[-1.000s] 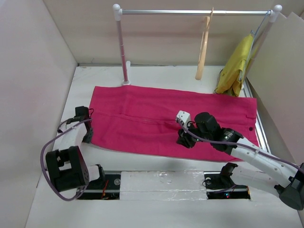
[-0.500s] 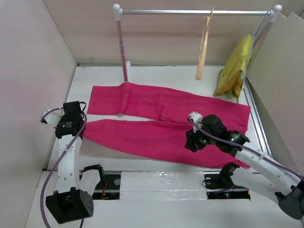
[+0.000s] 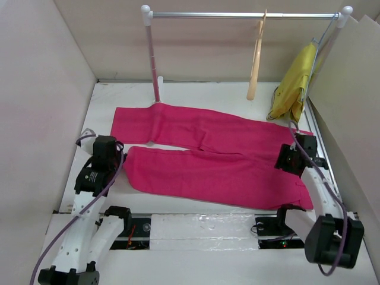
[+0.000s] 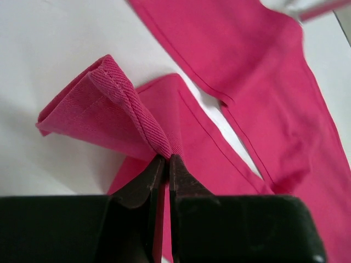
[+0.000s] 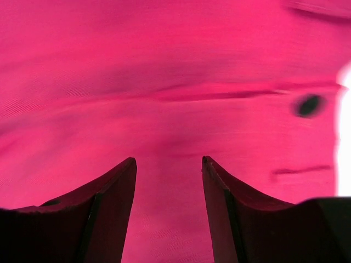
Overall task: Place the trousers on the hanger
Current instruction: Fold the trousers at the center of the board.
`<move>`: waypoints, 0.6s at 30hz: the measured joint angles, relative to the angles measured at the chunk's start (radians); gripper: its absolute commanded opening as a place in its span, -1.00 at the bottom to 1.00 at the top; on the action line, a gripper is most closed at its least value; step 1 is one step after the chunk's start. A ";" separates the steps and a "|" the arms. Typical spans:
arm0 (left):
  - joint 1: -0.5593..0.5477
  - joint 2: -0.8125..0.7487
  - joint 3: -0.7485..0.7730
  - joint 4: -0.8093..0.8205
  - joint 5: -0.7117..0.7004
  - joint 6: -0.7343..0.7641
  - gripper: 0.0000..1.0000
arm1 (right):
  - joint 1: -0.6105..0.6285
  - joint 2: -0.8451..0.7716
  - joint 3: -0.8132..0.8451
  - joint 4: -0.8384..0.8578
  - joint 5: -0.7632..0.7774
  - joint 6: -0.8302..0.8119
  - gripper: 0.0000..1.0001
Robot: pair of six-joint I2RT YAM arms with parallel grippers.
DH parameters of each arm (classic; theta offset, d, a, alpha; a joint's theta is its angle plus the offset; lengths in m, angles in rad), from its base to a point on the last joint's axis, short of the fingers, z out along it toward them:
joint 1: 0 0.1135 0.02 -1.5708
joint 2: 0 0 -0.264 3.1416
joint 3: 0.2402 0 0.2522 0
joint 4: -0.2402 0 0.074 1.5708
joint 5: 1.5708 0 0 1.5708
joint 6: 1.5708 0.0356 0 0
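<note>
Trousers [image 3: 214, 154] lie spread across the middle of the bench [image 3: 202, 95], with the waist toward the right edge and the two legs running toward the left edge, a narrow gap between them. The left arm [image 3: 89, 196] reaches from the near left corner along the left edge, and its wrist is turned inward to the end of the nearer leg. The left hand [image 4: 166, 160] is pressed together on that leg's cuff. The hem is pinched between its fingertips and lifted into a small folded peak above the bench.

The right arm [image 3: 323, 190] stretches from the near right corner along the right edge. The right hand [image 5: 167, 159] points down over the waist end of the trousers, fingers spread with nothing between them. The wrist view does not show whether the tips touch the cloth. A small dark spot [image 5: 308, 105] marks the cloth just beyond the fingers.

The hanger [image 3: 255, 59] hangs from the rail [image 3: 237, 15] along the far edge, well apart from the trousers. A yellow garment [image 3: 294, 83] hangs at the far right corner.
</note>
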 measured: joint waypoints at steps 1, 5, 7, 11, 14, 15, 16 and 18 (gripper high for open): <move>-0.021 -0.009 0.002 0.003 0.012 0.008 -1.00 | -0.049 0.030 -0.006 0.013 0.023 0.001 0.12; -0.092 -0.022 0.050 0.000 0.031 0.047 -1.00 | -0.246 0.110 -0.008 0.037 0.096 0.005 0.10; -0.134 -0.034 0.083 -0.002 0.013 0.064 -1.00 | -0.335 0.141 -0.006 0.064 0.119 0.003 0.09; -0.201 -0.068 0.115 -0.003 -0.017 0.080 -1.00 | -0.422 0.291 0.059 0.098 0.121 -0.005 -0.15; -0.214 -0.087 0.122 -0.010 -0.027 0.085 -1.00 | -0.425 0.403 0.101 0.130 0.107 -0.015 -0.51; -0.218 -0.087 0.122 -0.013 -0.031 0.087 -1.00 | -0.425 0.414 0.103 0.141 0.098 -0.018 -0.57; -0.222 -0.087 0.122 -0.017 -0.032 0.088 -1.00 | -0.425 0.422 0.104 0.151 0.089 -0.018 -0.64; -0.227 -0.087 0.122 -0.025 -0.034 0.089 -1.00 | -0.425 0.443 0.114 0.164 0.062 -0.019 -0.77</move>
